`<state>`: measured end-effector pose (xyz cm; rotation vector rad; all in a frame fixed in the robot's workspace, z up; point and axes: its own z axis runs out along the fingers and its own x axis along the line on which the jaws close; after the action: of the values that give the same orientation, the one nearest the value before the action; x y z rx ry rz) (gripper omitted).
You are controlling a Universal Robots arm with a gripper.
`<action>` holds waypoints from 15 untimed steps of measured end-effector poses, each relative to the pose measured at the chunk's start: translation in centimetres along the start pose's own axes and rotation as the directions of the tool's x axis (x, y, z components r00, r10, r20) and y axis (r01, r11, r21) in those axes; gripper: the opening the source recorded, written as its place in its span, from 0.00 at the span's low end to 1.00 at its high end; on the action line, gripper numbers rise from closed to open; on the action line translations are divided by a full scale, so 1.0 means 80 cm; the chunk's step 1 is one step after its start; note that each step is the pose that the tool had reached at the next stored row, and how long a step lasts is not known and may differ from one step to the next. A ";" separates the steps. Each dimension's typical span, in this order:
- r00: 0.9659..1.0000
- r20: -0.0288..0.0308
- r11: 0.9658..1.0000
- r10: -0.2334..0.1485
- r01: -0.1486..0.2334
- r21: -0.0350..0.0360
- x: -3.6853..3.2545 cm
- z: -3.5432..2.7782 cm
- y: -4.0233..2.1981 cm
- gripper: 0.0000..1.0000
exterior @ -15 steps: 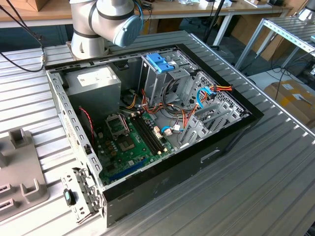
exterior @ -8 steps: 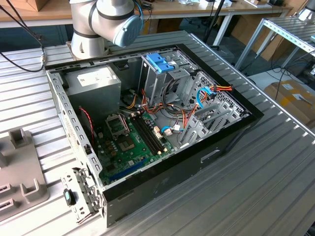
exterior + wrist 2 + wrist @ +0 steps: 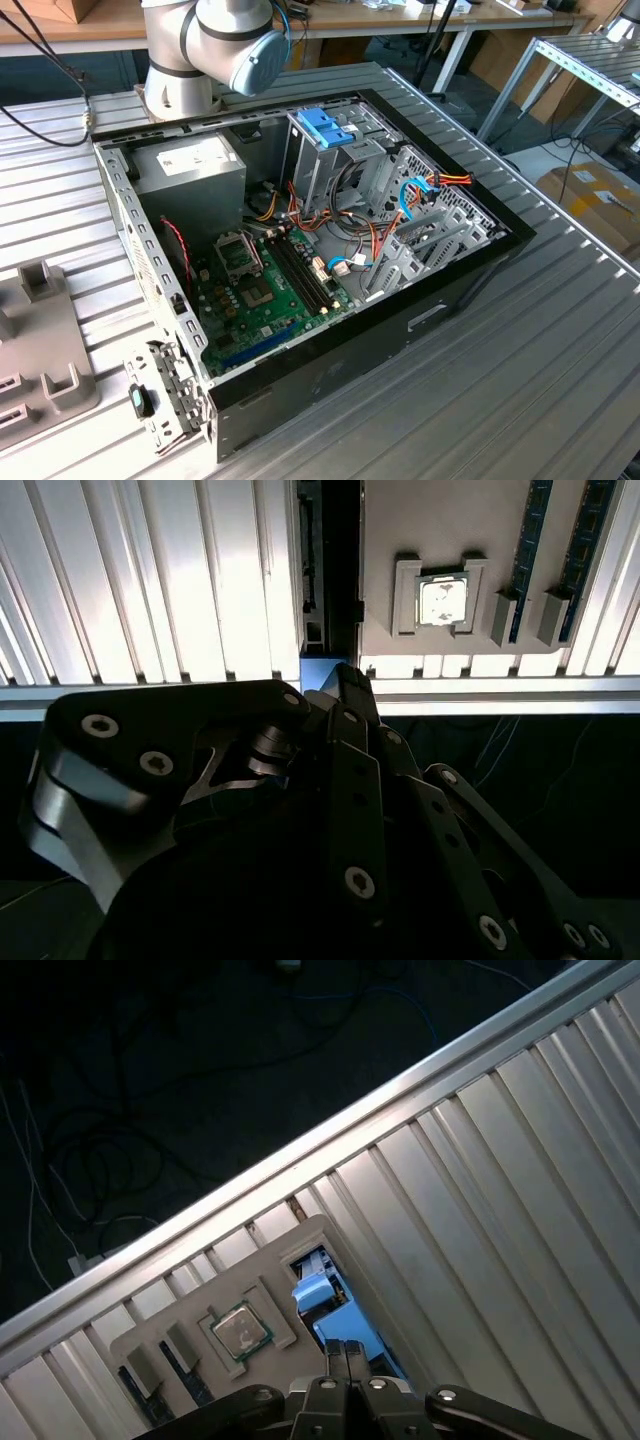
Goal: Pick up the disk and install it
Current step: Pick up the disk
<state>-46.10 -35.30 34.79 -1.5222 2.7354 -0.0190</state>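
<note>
In the exterior view, a black open-sided computer case [image 3: 350, 372] lies on the ribbed aluminium table [image 3: 520, 380]. The grey robot arm [image 3: 215, 40] stands at the upper middle of the frame and a flat grey plastic parts holder [image 3: 45, 350] sits at the exterior view's lower left. A blue plastic latch [image 3: 325, 128] tops the metal cage inside the case, and the bay beneath it looks vacant. In the second wrist view, the black pincer [image 3: 345, 685] hangs right over the disk [image 3: 318, 670], whose light-blue plastic carrier rail stands edge-up in a slot of the holder, beside a square silver processor chip [image 3: 441, 600]. In the first wrist view, the pincer [image 3: 345, 1360] again sits directly above the disk [image 3: 318, 1295], touching it or just short of it; its fingertips are closed together or very nearly so, and I cannot tell whether the disk is in its grip. Lifting would call for a sure hold and a straight pull along the slot, so the rails do not bind.
</note>
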 end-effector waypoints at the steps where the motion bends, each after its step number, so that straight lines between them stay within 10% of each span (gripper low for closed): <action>1: 1.000 0.000 1.000 -0.007 0.007 0.000 0.0000 0.0000 0.0000 0.11; 8: 0.992 0.002 0.992 -0.128 0.128 0.000 0.0000 0.0000 0.0000 0.11; 12: 0.977 0.004 0.977 -0.212 0.212 0.000 0.0000 0.0000 0.0000 0.11; 15: 0.953 0.005 0.953 -0.303 0.303 0.000 0.0000 0.0000 0.0000 0.11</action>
<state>-46.10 -35.30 34.79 -1.9224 2.4684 -0.0160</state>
